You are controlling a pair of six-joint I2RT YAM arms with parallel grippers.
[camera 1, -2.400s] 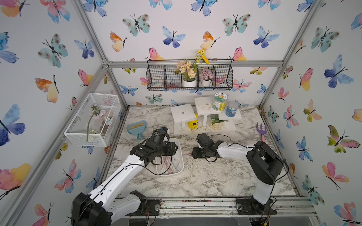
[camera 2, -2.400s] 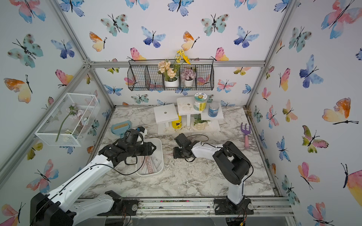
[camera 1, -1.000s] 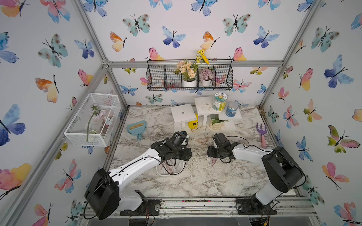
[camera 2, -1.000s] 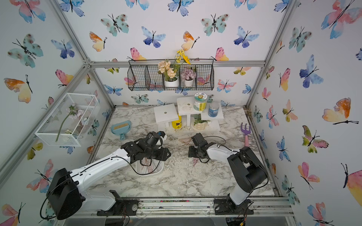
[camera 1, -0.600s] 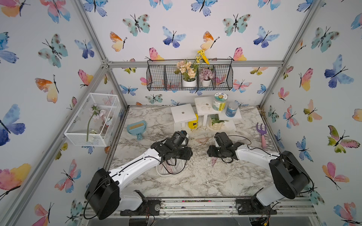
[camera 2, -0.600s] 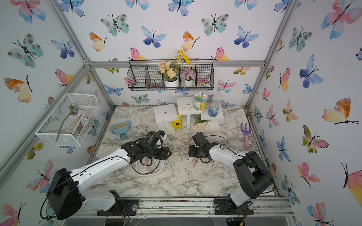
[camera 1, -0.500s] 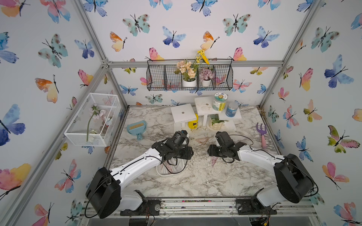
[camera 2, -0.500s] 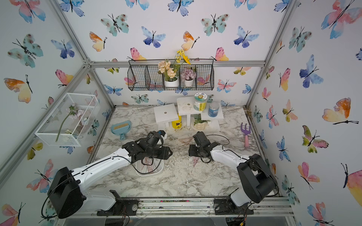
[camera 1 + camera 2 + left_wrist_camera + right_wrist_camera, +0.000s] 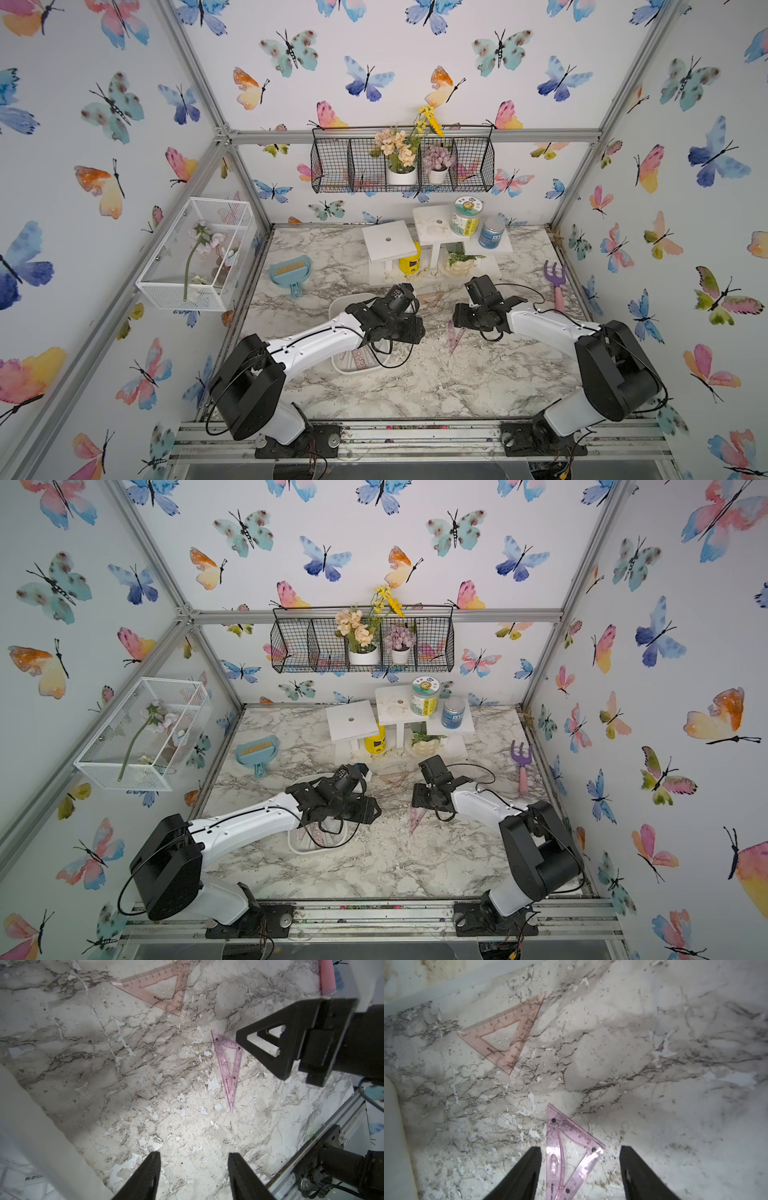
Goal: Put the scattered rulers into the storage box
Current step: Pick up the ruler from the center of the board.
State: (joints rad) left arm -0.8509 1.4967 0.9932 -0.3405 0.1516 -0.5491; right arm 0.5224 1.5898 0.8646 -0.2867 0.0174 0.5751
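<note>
Above the pink set square (image 9: pixel 553 1159), farther right than before, right gripper (image 9: pixel 580 1148), jaws apart; left gripper (image 9: pixel 194 1152) likewise apart.

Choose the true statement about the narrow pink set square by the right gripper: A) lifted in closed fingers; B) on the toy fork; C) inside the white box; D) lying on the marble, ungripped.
D: the right wrist view shows the pink set square flat on the marble top, the right gripper open, fingers either side.
</note>
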